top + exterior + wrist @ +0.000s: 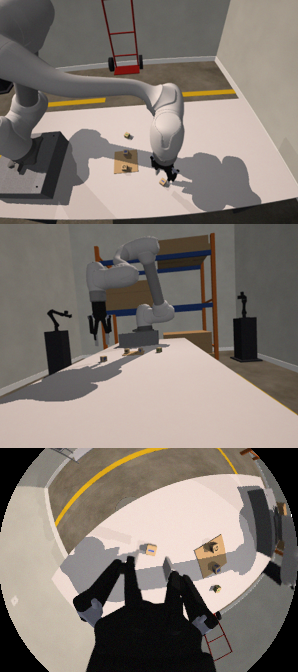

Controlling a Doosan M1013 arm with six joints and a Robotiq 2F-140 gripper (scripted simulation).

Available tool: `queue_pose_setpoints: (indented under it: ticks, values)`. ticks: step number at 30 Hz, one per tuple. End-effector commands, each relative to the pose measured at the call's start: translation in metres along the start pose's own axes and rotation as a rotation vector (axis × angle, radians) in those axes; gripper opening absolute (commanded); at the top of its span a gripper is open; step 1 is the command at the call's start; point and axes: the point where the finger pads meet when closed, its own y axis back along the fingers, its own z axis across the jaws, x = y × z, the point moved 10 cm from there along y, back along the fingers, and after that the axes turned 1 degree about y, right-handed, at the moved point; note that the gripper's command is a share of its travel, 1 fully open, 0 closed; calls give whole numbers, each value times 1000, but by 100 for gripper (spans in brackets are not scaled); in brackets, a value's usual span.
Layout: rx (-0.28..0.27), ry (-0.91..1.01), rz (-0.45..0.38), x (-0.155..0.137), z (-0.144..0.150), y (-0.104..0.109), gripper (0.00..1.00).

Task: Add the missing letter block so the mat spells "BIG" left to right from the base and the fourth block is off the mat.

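Observation:
A tan mat (126, 162) lies on the white table with two blocks on it: one with a blue letter (126, 152) at its far end and one with a dark G (124, 167) at its near end. A third block (127, 135) lies off the mat beyond it. A fourth block with a blue mark (163, 182) lies off the mat to the right. My gripper (169, 175) hangs well above this fourth block (103, 358). Its fingers (101, 340) are partly closed with a gap and nothing between them. In the wrist view the block (152, 548) shows just beyond the fingertips.
The robot's dark base plinth (31, 163) stands left of the mat. The table's near edge runs well below the fourth block. A red hand truck (123, 40) stands by the back wall, off the table. Shelving (172, 281) stands behind the base.

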Motion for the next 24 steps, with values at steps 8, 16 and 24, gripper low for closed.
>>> queue_pose_setpoints:
  ticks: [8, 16, 24]
  values:
    - [0, 0, 0, 0, 0, 0, 40]
    - [0, 0, 0, 0, 0, -3, 40]
    - [0, 0, 0, 0, 0, -9, 40]
